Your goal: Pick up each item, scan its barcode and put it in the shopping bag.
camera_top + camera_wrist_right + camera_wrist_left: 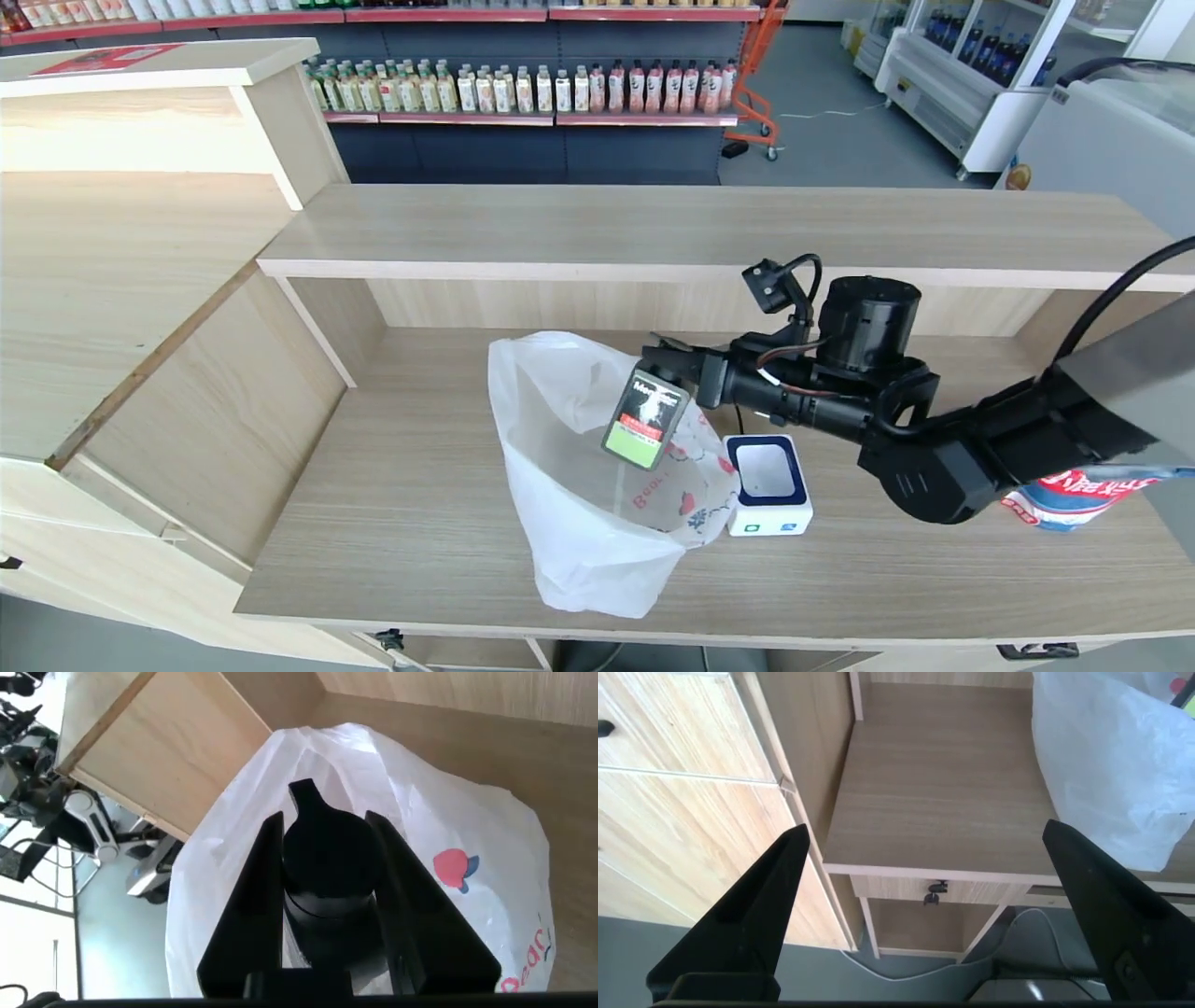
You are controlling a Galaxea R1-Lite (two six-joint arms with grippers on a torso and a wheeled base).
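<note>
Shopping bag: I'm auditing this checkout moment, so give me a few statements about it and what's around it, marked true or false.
1. The right gripper holds a dark item over the shopping bag. True.
2. The bag lies flat and closed. False: it stands open.
3. The scanner stands on the counter beside the bag. True.
4. The left gripper grips a bottle. False: its jaws are open and empty, off the counter's near edge.
</note>
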